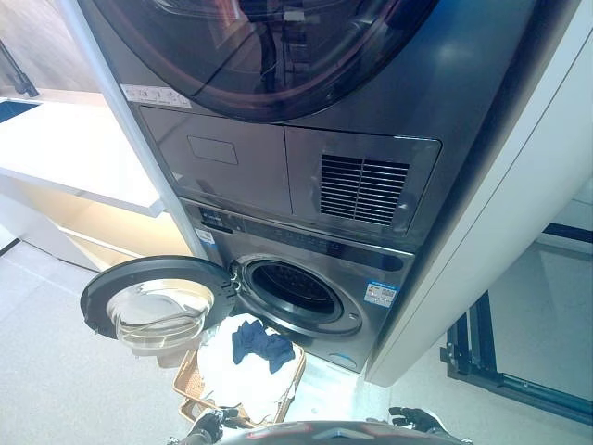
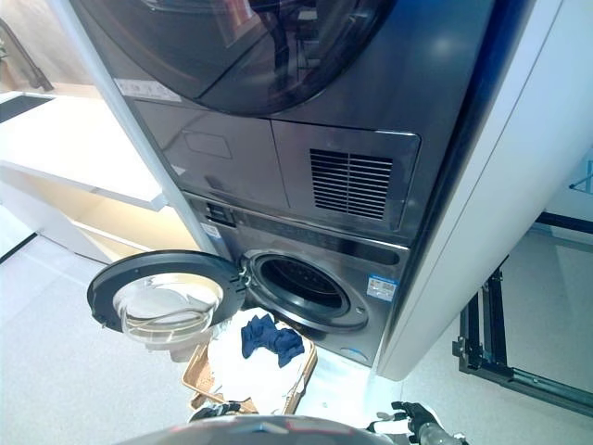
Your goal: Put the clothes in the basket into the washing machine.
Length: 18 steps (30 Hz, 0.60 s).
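Note:
A tan woven basket (image 1: 189, 376) stands on the floor right in front of the lower washing machine (image 1: 371, 297). It holds a white cloth (image 1: 230, 373) with a dark blue garment (image 1: 262, 345) on top. The machine's round door (image 1: 153, 301) is swung open to the left, and the drum opening (image 1: 295, 289) looks dark, with nothing to make out inside. My left hand (image 1: 206, 428) shows at the bottom edge, just at the basket's near rim. My right hand (image 1: 414, 419) hangs low at the bottom right, open and holding nothing, well away from the basket.
A second machine with a dark round door (image 1: 259, 46) and a vent grille (image 1: 363, 190) is stacked above the washer. A white counter (image 1: 74, 148) runs along the left. A black metal frame (image 1: 482, 357) stands on the floor at the right.

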Tool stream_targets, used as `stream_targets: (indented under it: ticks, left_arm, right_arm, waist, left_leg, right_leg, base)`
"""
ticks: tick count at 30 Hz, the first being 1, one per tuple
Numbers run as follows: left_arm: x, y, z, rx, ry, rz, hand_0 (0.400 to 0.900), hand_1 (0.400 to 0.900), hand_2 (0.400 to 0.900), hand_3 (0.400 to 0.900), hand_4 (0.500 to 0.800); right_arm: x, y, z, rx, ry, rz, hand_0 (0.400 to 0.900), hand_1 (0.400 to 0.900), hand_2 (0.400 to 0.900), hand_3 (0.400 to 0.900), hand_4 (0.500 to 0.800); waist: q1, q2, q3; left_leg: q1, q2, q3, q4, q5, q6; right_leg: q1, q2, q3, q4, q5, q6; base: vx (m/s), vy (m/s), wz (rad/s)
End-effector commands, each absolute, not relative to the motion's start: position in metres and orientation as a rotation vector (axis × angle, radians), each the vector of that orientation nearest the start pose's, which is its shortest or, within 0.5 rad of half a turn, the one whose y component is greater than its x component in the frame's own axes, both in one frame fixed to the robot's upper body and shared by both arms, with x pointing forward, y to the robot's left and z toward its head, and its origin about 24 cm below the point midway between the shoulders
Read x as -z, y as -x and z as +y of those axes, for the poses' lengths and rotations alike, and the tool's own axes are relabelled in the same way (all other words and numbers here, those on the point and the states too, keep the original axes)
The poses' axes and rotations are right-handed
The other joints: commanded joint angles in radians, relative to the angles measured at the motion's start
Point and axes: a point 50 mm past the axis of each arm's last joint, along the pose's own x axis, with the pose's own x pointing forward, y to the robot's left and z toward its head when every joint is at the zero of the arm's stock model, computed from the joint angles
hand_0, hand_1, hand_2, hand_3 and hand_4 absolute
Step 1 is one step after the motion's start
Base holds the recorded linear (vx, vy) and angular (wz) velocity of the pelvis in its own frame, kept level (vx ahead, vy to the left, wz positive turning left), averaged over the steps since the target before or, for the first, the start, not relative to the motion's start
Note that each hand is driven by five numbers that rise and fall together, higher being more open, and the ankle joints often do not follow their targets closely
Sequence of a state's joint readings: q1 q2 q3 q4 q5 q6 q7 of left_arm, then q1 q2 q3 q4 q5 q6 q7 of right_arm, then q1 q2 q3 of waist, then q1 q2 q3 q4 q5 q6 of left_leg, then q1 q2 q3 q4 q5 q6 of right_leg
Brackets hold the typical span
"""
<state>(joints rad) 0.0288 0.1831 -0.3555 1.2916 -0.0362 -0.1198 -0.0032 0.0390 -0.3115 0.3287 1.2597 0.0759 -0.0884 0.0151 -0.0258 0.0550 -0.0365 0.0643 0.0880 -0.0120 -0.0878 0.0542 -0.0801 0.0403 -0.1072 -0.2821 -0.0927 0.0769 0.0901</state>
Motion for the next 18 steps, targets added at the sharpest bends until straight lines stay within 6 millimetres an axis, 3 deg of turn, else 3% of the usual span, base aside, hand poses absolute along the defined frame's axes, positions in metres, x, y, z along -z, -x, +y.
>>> stream_targets:
  ticks: [1, 10, 13, 14, 18]
  left_arm:
    - [0.162, -0.103, 0.216, 0.126, -0.39, 1.15, 0.9, 0.9, 0.9, 0.9, 0.8]
    - [0.161, -0.103, 0.219, 0.126, -0.412, 1.147, 0.9, 0.9, 0.9, 0.9, 0.8]
    - [0.159, -0.115, 0.216, 0.166, -0.454, 1.101, 0.9, 0.9, 0.9, 0.9, 0.8]
    - [0.156, -0.122, 0.215, 0.19, -0.492, 1.072, 0.9, 0.9, 0.9, 0.9, 0.8]
    - [0.128, -0.188, 0.203, 0.336, -0.726, 0.785, 0.9, 0.9, 0.9, 0.9, 0.8]
  right_arm:
    - [0.16, -0.089, -0.239, -0.115, 0.417, 1.206, 0.9, 0.9, 0.9, 0.9, 0.8]
    - [0.159, -0.091, -0.243, -0.101, 0.415, 1.203, 0.9, 0.9, 0.9, 0.9, 0.8]
    - [0.157, -0.094, -0.245, -0.084, 0.412, 1.19, 0.9, 0.9, 0.9, 0.9, 0.8]
    - [0.157, -0.097, -0.246, -0.079, 0.414, 1.182, 0.9, 0.9, 0.9, 0.9, 0.8]
    - [0.147, -0.118, -0.258, -0.023, 0.418, 1.109, 0.9, 0.9, 0.9, 0.9, 0.8]
  waist:
    - [-0.007, -0.065, 0.01]
    - [-0.008, -0.063, 0.014]
    - [-0.014, -0.063, 0.018]
    - [-0.016, -0.063, 0.02]
    - [-0.03, -0.06, 0.039]
  left_leg:
    - [-0.026, -0.06, -0.002, 0.0, -0.033, 0.03]
    - [-0.029, -0.06, -0.002, 0.0, -0.034, 0.03]
    - [-0.034, -0.06, 0.001, 0.0, -0.033, 0.03]
    - [-0.036, -0.059, 0.002, 0.0, -0.032, 0.029]
    - [-0.062, -0.058, 0.008, 0.0, -0.024, 0.028]
  right_leg:
    - [0.031, -0.007, 0.05, 0.01, -0.005, 0.054]
    - [0.026, -0.006, 0.05, 0.01, -0.004, 0.054]
    - [0.02, -0.006, 0.051, 0.011, -0.003, 0.055]
    - [0.016, -0.005, 0.055, 0.011, -0.002, 0.055]
    - [-0.019, -0.003, 0.065, 0.015, 0.007, 0.058]
  base:
    - [0.0, 0.0, 0.0]
    - [0.0, 0.0, 0.0]
    - [0.0, 0.0, -0.01]
    - [0.0, 0.003, -0.1]
    - [-0.04, -0.001, -0.1]
